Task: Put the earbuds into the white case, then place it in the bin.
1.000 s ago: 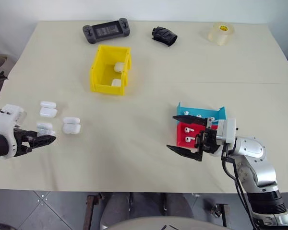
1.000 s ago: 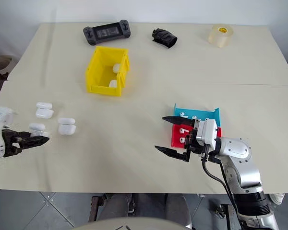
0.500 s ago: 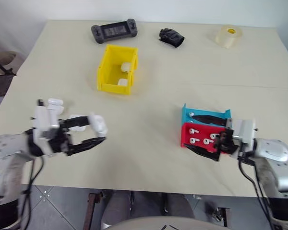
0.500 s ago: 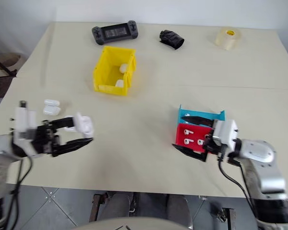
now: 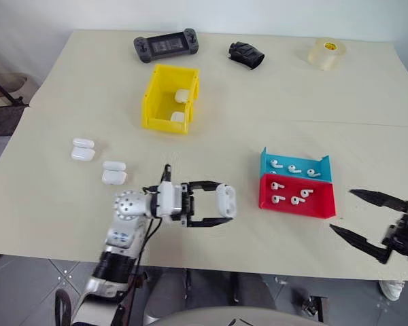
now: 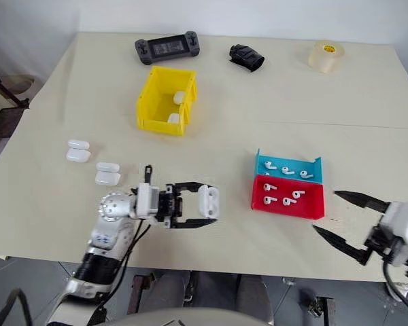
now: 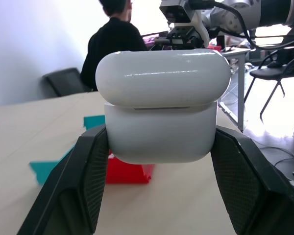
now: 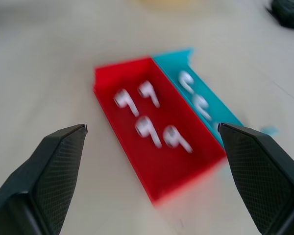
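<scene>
Holding the case clamped in my left gripper near the table's front edge, I see the earbuds in the red tray to its right, probably nearer my wide-open right gripper.

Bare table lay open between me and the bin; trays stood rightward.

No legible txt, labels or nos. on anything here.
</scene>
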